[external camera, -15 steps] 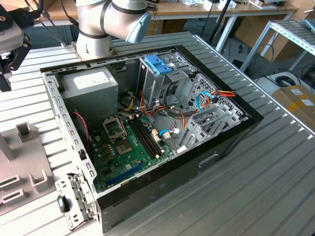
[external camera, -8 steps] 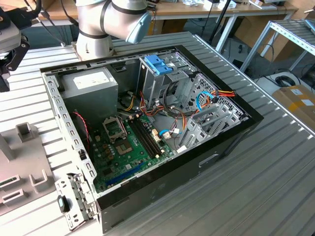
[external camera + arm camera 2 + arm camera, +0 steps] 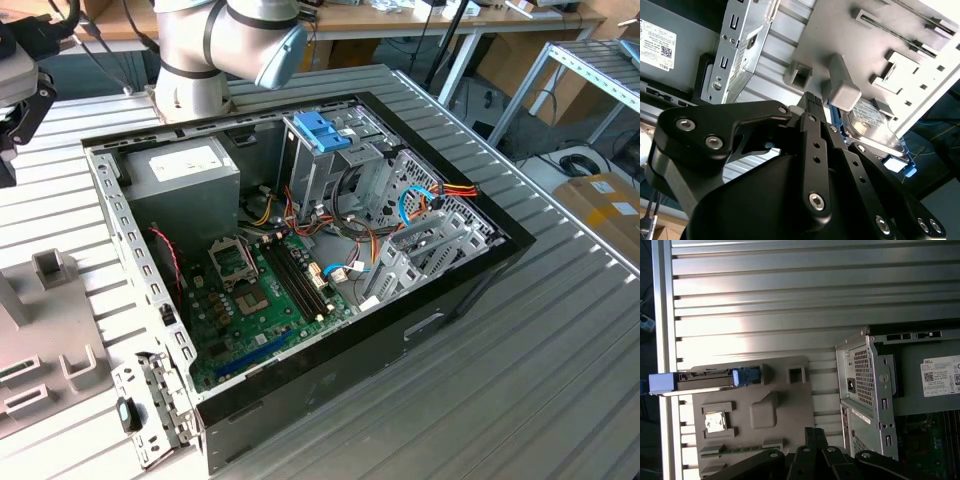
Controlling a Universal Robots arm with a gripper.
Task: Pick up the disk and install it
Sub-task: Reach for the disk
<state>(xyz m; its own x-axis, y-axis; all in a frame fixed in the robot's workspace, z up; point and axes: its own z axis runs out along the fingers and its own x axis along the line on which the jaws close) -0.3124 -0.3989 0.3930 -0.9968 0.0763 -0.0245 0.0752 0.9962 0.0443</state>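
We see the disk (image 3: pixel 705 380) edge-on in the first wrist view: a thin silver-grey slab, capped in blue plastic at both ends. It stands on its long edge along one end of the grey tray (image 3: pixel 790 405), and one blue end sticks out past the tray's border. In the second wrist view we get its bare metal face, silver with a round raised outline. There it is tilted and tucked partly behind a grey block of the tray, with a bit of blue edging at its outer corner. It sits in the tray untouched.
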